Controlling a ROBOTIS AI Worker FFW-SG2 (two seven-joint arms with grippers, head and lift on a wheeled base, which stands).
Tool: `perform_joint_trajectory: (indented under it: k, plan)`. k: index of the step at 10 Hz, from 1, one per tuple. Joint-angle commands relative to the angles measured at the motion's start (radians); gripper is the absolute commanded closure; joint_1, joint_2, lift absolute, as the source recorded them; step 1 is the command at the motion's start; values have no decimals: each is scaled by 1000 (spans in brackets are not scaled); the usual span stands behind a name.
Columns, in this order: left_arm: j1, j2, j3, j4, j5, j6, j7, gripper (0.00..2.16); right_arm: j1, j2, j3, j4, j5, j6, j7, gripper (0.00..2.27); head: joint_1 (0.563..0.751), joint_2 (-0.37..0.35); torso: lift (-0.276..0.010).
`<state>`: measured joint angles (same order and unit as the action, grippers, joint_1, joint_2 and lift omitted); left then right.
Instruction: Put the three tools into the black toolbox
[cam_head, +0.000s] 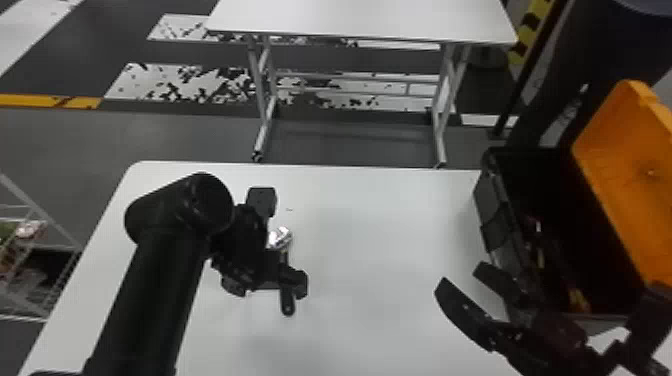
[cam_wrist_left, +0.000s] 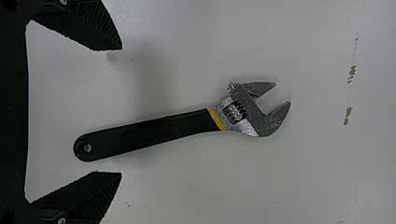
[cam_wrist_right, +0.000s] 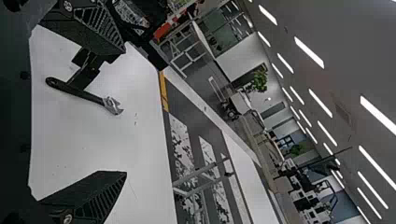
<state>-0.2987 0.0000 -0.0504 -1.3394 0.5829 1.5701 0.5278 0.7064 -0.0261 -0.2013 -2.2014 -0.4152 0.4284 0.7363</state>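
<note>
An adjustable wrench is seen lying flat on the white counter. Its handle is coated in smooth black, with the end rounded off and pierced by a small hole. A narrow yellow band is set where the handle meets the silver-grey head, whose surface is finely speckled. A ridged adjusting screw is seated in the head, and the two blunt prongs are parted in a wide notch. The counter beyond the head is marked by small reddish-brown flecks.

The left gripper is held over the wrench, its jaws spread to either side of the handle, with nothing gripped. The right gripper is placed beside the black toolbox, its jaws likewise parted and unloaded. The toolbox is opened, with its orange lid raised; dark items with yellow parts are contained inside, too dim to be identified.
</note>
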Motion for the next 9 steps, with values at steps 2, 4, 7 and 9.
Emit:
perform_joint_trajectory:
  k: [2,4,7,9]
  plan:
    - [-3,-3,-2,0,0,1,12,39,10,0,-4,0,-22,-24,0,76,695,4,-51]
    - [-3,-3,-3,2,0,1,12,39,21,0,-6,-1,-28,-43,5,76,695,4,-51]
    - [-13,-3,-3,42,-5,1,8,39,31,2,-33,0,-56,-52,28,76,695,-3,-51]
    - [-19,-3,-3,48,-8,1,6,49,33,2,-47,6,-74,-64,31,76,695,-13,-51]
